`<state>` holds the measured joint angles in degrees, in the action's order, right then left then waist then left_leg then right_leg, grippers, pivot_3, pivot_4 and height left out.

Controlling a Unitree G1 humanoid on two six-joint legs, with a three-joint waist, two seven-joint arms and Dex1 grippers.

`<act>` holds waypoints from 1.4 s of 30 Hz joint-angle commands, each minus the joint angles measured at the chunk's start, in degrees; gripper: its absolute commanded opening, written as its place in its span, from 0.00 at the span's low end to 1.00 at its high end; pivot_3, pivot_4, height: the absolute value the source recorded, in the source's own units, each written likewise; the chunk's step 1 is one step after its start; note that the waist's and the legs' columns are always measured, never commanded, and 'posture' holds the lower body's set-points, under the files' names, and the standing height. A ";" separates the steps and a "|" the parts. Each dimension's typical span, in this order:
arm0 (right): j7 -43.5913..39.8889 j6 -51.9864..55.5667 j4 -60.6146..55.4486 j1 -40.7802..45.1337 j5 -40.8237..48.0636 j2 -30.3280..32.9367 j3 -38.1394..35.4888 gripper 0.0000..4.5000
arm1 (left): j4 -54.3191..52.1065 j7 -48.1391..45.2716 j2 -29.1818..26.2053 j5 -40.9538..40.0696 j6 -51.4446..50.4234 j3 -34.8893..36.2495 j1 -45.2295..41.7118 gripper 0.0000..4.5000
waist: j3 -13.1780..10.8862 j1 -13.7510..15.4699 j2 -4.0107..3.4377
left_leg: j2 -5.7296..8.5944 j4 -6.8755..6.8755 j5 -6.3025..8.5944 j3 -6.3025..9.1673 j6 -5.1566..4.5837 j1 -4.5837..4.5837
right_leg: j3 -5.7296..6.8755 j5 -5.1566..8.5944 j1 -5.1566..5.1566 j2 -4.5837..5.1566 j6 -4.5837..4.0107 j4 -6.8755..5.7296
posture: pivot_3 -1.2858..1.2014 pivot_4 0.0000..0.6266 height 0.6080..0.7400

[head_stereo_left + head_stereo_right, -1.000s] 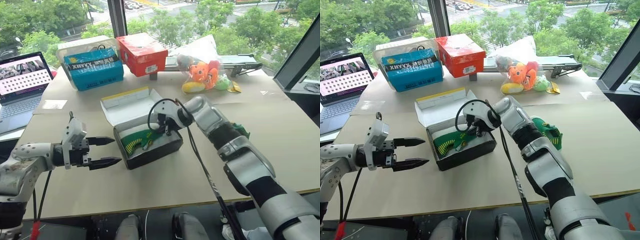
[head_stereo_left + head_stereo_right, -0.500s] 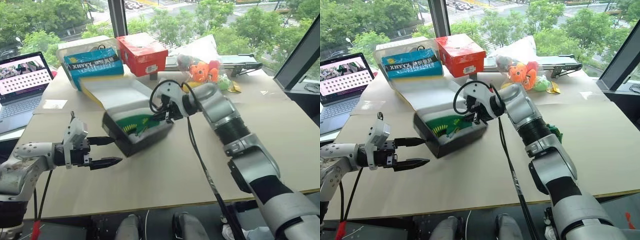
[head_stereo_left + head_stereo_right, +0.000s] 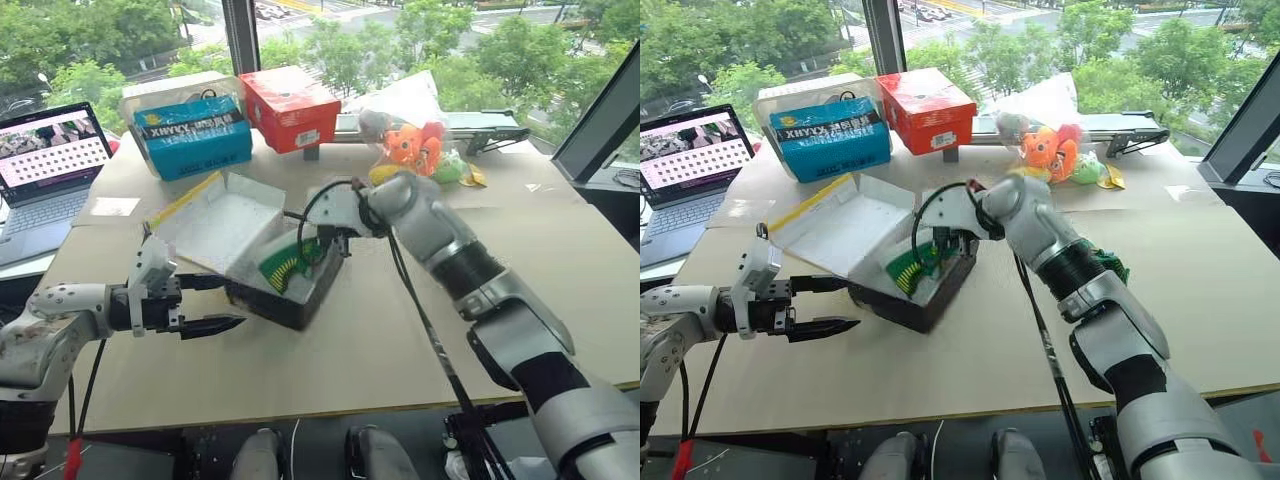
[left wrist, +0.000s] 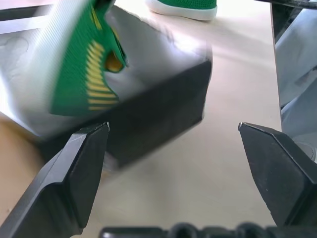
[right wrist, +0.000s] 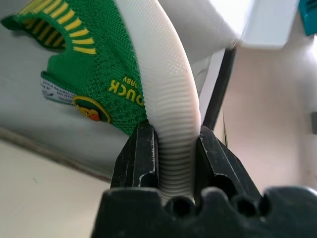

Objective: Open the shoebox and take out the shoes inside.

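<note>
The shoebox point(image 3: 285, 285) sits open near the middle of the table point(image 3: 560, 250), turned at an angle, its lid point(image 3: 215, 220) leaning back toward the left. We see the right gripper point(image 3: 333, 238) reaching into the box, clamped on the white sole of a green shoe point(image 3: 290, 262). The left gripper point(image 3: 205, 302) hovers just left of the box with its two black fingers spread apart, holding nothing.

The right wrist view gives us what the head views cannot: the ribbed white sole point(image 5: 171, 124) pinched tight between the two fingers, and the green knit upper with yellow stripes and a small duck badge. The left wrist view shows the black side of the box between the open fingers, the shoe inside it, and beyond it the second shoe point(image 4: 183, 6) lying on the table. In the right eye view that second shoe point(image 3: 1110, 267) peeks out from behind the right forearm.

Compared with a second ago, the box has swung round, its near end now pointing toward the left gripper, and its lid has swung with it. The right wrist has turned a little. The left gripper has kept its place.

Behind stand a blue box point(image 3: 192, 140), a red box point(image 3: 288, 105), orange plush toys point(image 3: 412, 148) and a laptop point(image 3: 45, 160).
</note>
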<state>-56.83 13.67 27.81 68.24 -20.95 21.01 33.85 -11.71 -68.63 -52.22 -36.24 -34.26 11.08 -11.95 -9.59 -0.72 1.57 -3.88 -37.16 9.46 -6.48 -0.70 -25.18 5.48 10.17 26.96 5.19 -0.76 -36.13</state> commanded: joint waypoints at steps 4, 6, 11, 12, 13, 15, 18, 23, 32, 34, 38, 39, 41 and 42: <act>3.66 -2.31 1.38 2.27 -4.46 0.21 -0.62 0.11 | -1.04 0.00 -0.55 -0.87 -0.53 0.88 -0.71 1.00 | 0.00 0.00 0.00 | 0.01 0.00 0.00 0.00 0.00 0.00 | 0.00 0.00 0.00 0.00 0.00 0.00 | 0.52 0.24 0.99; 2.71 -1.90 -0.20 3.05 -4.00 0.76 -1.81 0.11 | -1.06 0.02 -0.52 -0.82 -0.62 0.96 -0.66 1.00 | 0.00 0.01 0.00 | 0.01 0.00 0.00 0.00 0.00 0.00 | 0.00 0.00 0.00 0.00 0.00 0.00 | 0.52 0.24 0.99; -1.54 0.41 -6.20 3.62 -1.82 3.18 -4.63 0.11 | -0.90 -0.03 -0.41 -0.72 -0.43 0.94 -0.64 1.00 | -0.01 0.02 -0.01 | 0.01 0.01 -0.01 0.00 -0.01 -0.04 | 0.00 0.00 0.03 0.00 0.00 0.01 | 0.52 0.24 0.99; -2.19 0.70 -7.27 3.43 -1.69 3.69 -4.97 0.11 | -0.78 -0.05 -0.36 -0.70 -0.38 0.89 -0.72 1.00 | -0.01 0.01 -0.01 | 0.02 0.01 0.00 0.00 -0.01 -0.04 | 0.00 0.00 0.03 0.00 0.00 0.02 | 0.52 0.24 0.99; -2.74 1.08 -8.22 3.26 -1.55 4.12 -5.26 0.11 | -0.63 -0.07 -0.31 -0.63 -0.32 0.80 -0.83 1.00 | -0.01 0.00 -0.01 | 0.01 0.01 0.00 0.00 -0.01 -0.04 | 0.00 0.00 0.03 0.00 0.00 0.02 | 0.52 0.24 0.99; -4.39 3.86 -10.09 2.87 0.30 3.92 -6.91 0.11 | -0.32 -0.16 -0.25 -0.47 -0.16 0.58 -1.09 1.00 | -0.01 0.00 -0.01 | 0.01 0.02 0.00 0.00 -0.01 -0.04 | 0.00 0.00 0.03 -0.01 0.00 0.03 | 0.52 0.24 0.99; -6.96 9.05 -12.03 2.34 3.39 3.16 -9.23 0.11 | 0.04 -0.33 -0.17 -0.31 0.00 0.31 -1.47 1.00 | -0.01 -0.22 -0.01 | -0.03 0.02 -0.01 -0.01 -0.01 -0.04 | 0.00 0.00 0.05 -0.04 0.00 0.01 | 0.52 0.24 0.99; -9.58 14.14 -12.77 1.50 7.51 2.47 -11.09 0.11 | 0.60 -0.73 -0.11 -0.18 0.15 -0.11 -2.07 1.00 | -0.01 -0.17 -0.01 | -0.04 0.02 -0.01 -0.01 -0.01 -0.03 | 0.00 0.00 0.05 -0.06 -0.01 -0.02 | 0.52 0.24 0.99; -7.44 32.11 -22.33 2.80 18.70 4.35 -23.94 0.11 | 0.11 -0.82 -0.26 -0.41 0.17 0.16 -1.39 1.00 | -0.02 0.01 0.00 | -0.01 0.02 0.00 -0.01 -0.01 -0.07 | 0.00 0.00 0.07 -0.02 -0.02 0.01 | 0.52 0.24 0.99; -6.50 38.79 -27.20 1.95 21.22 5.67 -27.15 0.11 | 0.16 -0.90 -0.30 -0.33 0.25 0.19 -1.21 1.00 | -0.02 0.16 0.00 | 0.01 0.03 0.00 0.00 -0.01 -0.08 | 0.01 0.00 0.06 -0.01 -0.02 0.03 | 0.52 0.24 0.99; -2.06 51.05 -34.35 -0.85 24.27 7.71 -31.31 0.11 | 0.11 -0.94 -0.12 -0.32 0.20 -0.17 -1.34 1.00 | -0.01 0.20 0.01 | 0.01 0.02 0.00 0.01 -0.01 -0.08 | 0.00 0.00 0.05 0.02 -0.01 0.05 | 0.52 0.24 0.99; 0.04 55.75 -35.18 -1.24 24.86 7.70 -33.97 0.11 | 0.14 -0.93 -0.01 -0.21 0.23 -0.45 -1.50 1.00 | -0.01 0.20 0.01 | 0.00 0.02 0.00 0.01 -0.01 -0.08 | 0.01 0.00 0.05 0.01 -0.01 0.05 | 0.52 0.24 0.99; 4.30 64.54 -36.56 -1.97 25.47 6.83 -39.48 0.11 | 0.12 -1.01 0.02 -0.22 0.24 -0.57 -1.55 1.00 | -0.01 0.22 0.01 | -0.01 0.01 0.01 0.02 0.00 -0.07 | 0.01 0.00 0.05 0.02 -0.01 0.02 | 0.52 0.24 0.99; 6.41 68.40 -37.42 -2.87 25.30 6.36 -41.98 0.11 | 0.15 -1.05 0.03 -0.26 0.20 -0.57 -1.61 1.00 | -0.01 0.23 0.01 | 0.00 0.01 0.01 0.02 0.00 -0.07 | 0.01 -0.01 0.05 0.03 -0.02 0.01 | 0.52 0.24 0.99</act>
<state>-55.18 73.87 -5.93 65.28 3.69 27.60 -0.95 -10.51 -69.36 -52.11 -36.10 -34.99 10.06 -13.00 -9.60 -0.48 1.58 -3.89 -37.15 9.48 -6.46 -0.69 -25.25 5.49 10.15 27.02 5.22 -0.81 -36.12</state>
